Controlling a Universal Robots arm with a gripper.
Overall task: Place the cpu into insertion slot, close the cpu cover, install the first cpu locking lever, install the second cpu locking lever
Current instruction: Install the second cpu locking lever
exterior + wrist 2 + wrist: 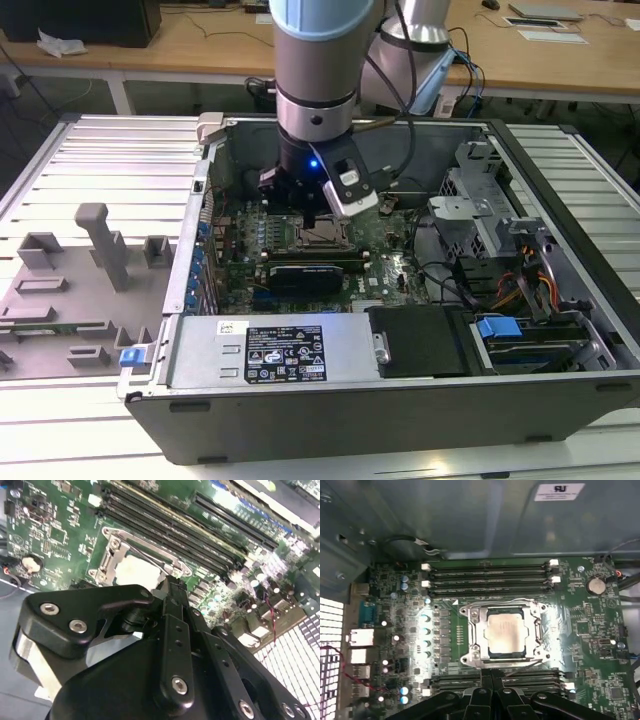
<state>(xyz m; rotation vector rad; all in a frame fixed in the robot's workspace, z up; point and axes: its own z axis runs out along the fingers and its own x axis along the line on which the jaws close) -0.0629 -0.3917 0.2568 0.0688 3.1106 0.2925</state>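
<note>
Silvery chip, exterior view: the cpu (322, 236) lies in the insertion slot (303, 243) on the green motherboard (385, 268), inside the open computer case (400, 400) on the slatted table (110, 160).
Hand, exterior view: the hand (312, 222) hangs just above the slot, at its rim; whether the fingers are parted or closed I cannot tell.
Second wrist view: the black fingers (172, 630) look pressed together with nothing between them, tips just beside the cpu cover (142, 555), which lies flat over the pale cpu (135, 572).
First wrist view: the cpu (506, 632) sits square in the slot (490, 654), the metal cover (472, 632) framing it; thin wire levers (490, 601) run along the frame's edges, and memory slots (487, 575) lie on both sides.
Risk, judged: the fingertips are close to a wire lever, so a slightly off push could slip off it and scrape the board or a memory slot.
Risk, judged: if the chip is not fully seated, clamping could bend socket pins.
Risk, judged: a half-latched lever may spring back.
</note>
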